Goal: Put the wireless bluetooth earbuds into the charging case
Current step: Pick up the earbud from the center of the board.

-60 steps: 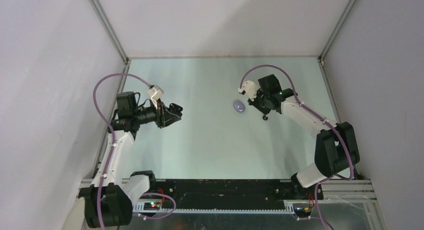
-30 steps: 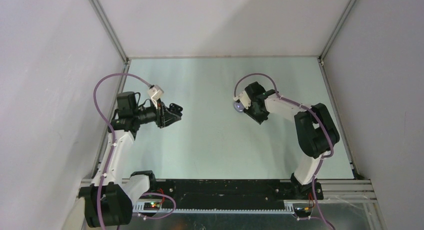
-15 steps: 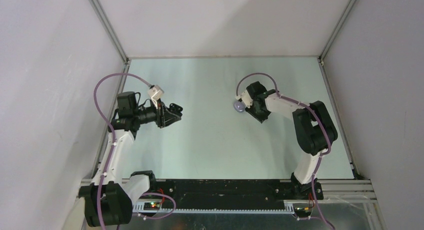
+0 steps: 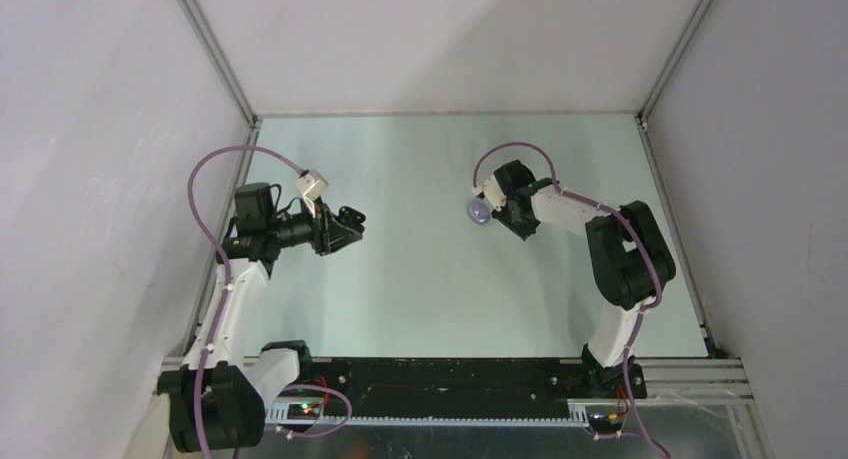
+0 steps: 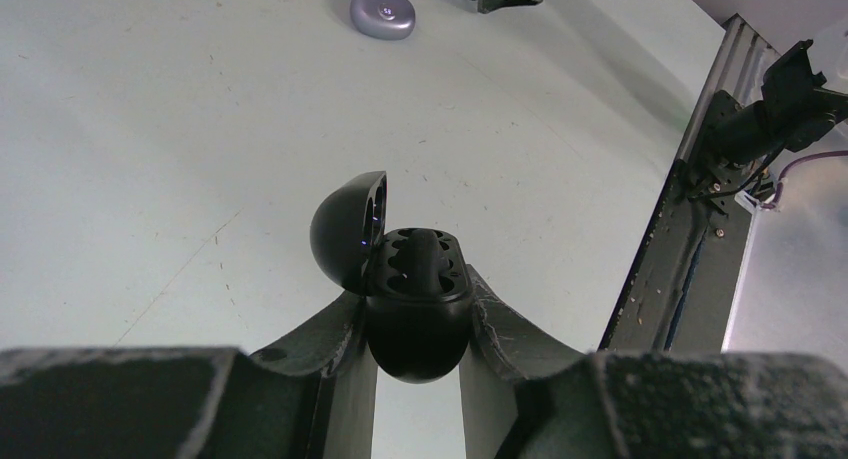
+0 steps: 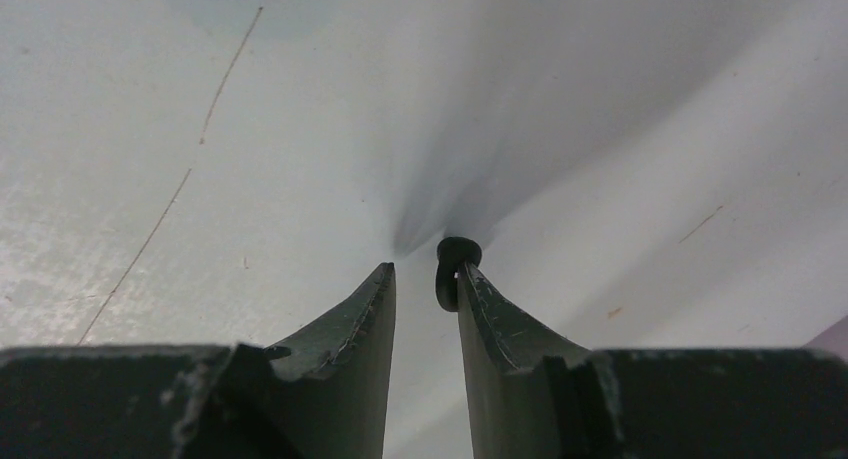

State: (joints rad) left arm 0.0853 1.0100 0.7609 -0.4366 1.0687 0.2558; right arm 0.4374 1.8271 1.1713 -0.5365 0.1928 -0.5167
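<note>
One black earbud (image 6: 457,271) at stake, on table (image 6: 200,129) against a single finger of right gripper (image 6: 425,269), near purple case (image 5: 382,13). Could flick it away on closing: sits off-centre between narrowly parted jaws. Folds right arm (image 4: 620,249) at elbow, gripper pitched down to surface. Holds left arm (image 4: 235,289) raised, left gripper (image 5: 418,294) clamped on open black charging case (image 5: 412,264), well apart.

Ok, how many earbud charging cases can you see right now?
2. A glossy black rounded case, lid open, is clamped in the left fingers. A pale purple oval case, closed, lies on the table near the right fingers. Nothing seems to hide another.
</note>
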